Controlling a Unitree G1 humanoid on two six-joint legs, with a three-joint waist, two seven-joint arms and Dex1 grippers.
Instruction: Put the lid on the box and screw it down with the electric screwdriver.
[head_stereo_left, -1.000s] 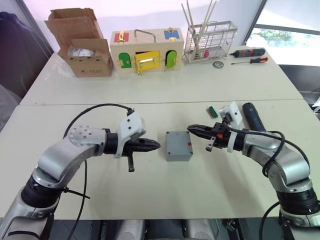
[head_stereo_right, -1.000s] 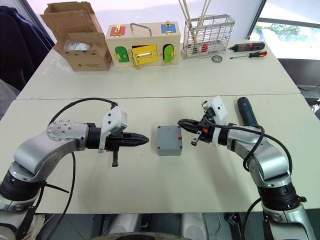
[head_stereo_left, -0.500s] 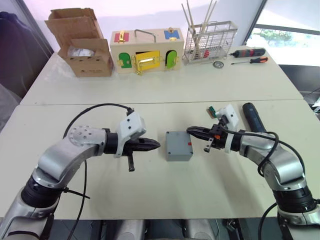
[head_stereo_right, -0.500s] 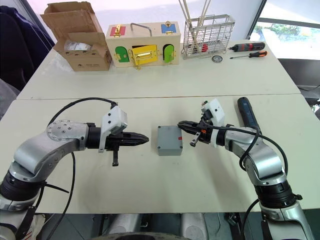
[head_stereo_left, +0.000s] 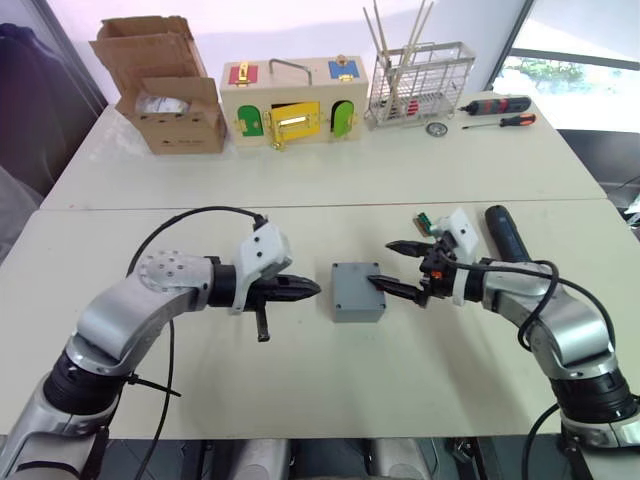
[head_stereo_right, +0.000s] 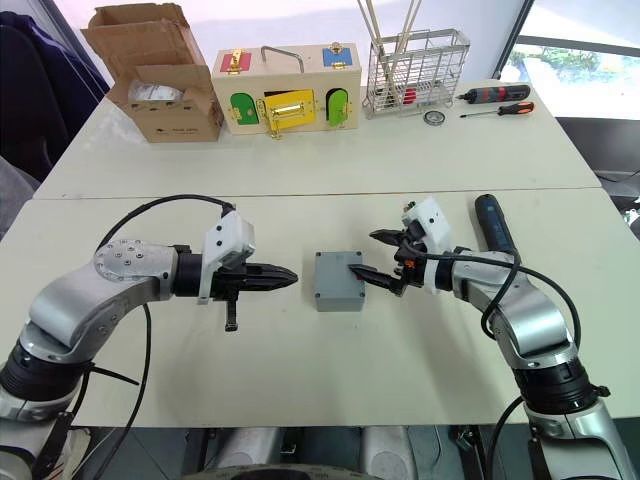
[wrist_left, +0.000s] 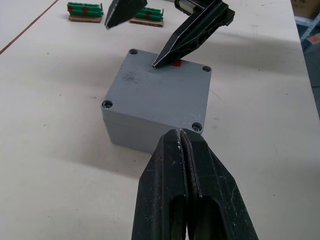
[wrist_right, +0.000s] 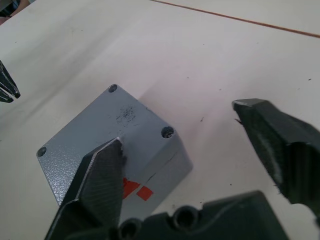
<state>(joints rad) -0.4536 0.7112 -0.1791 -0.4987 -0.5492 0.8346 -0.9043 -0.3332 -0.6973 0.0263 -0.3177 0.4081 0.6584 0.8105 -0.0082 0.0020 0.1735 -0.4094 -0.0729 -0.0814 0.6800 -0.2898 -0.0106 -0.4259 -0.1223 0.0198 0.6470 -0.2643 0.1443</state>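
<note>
The grey box (head_stereo_left: 357, 303) sits mid-table with the lid (wrist_left: 157, 92) lying flush on top, a screw at each corner. A red mark (wrist_right: 137, 190) shows on the side facing my right arm. My right gripper (head_stereo_left: 382, 263) is open; one finger (wrist_left: 192, 37) reaches over the lid with its tip at or just above the surface, while the other stands clear of the box on the far side. My left gripper (head_stereo_left: 313, 291) is shut and empty, pointing at the box's left side a short gap away. The electric screwdriver (head_stereo_left: 503, 232) lies on the table behind my right wrist.
A green terminal strip (head_stereo_left: 425, 222) lies beside the screwdriver. On the far table stand a cardboard box (head_stereo_left: 160, 95), a wooden latch box (head_stereo_left: 290, 100), a wire rack (head_stereo_left: 418, 80) and two hand screwdrivers (head_stereo_left: 497, 104).
My right gripper has gone from shut to open, with one finger now over the lid. The left arm and the box have stayed put.
</note>
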